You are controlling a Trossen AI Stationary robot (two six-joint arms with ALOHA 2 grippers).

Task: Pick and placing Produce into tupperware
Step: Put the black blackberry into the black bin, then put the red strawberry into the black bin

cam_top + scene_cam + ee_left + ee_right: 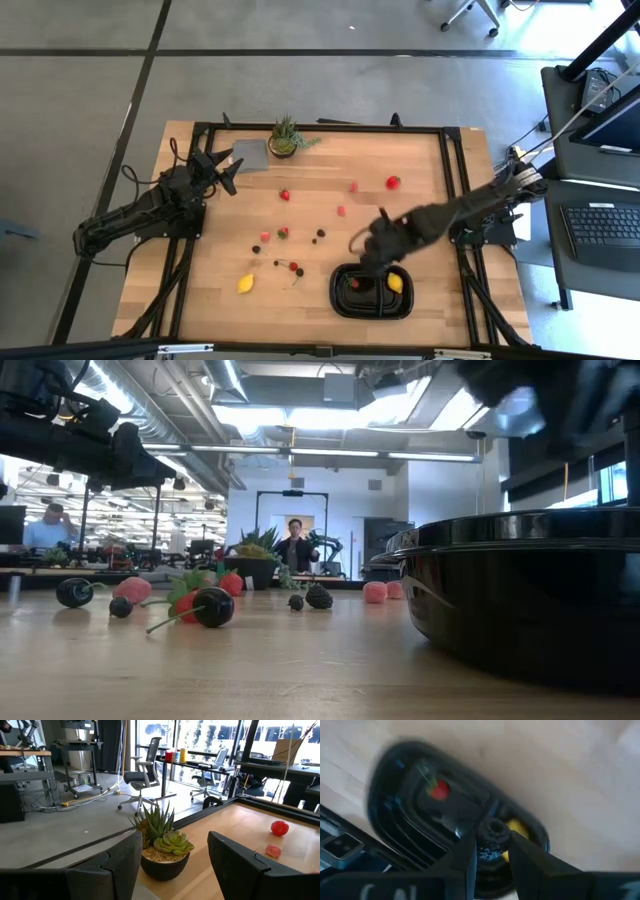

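The black oval-cornered tray (340, 300) lies near the table's near edge, right of centre, with a red strawberry (438, 790) and a yellow lemon (516, 827) inside. My right gripper (375, 250) hangs above the tray's far rim, shut on a small dark bumpy berry (492, 832). Another lemon (246, 283), strawberries (393, 182), pink bits (341, 211) and stemmed cherries (295, 268) are scattered over the table. My left gripper (228, 172) waits open over the far left part, facing the potted plant (165, 845). My right gripper pinches the dark berry (492, 836) between its two fingers (467, 852), coming from above and pointing down. The berry is lifted clear, above the tray's inside next to the lemon.
A flat grey cloth (250, 155) and the green potted plant (285, 137) sit at the far edge. A black frame (445, 180) runs round the table. In the low view the tray wall (530, 600) fills the right side, with cherries (205, 607) on the left.
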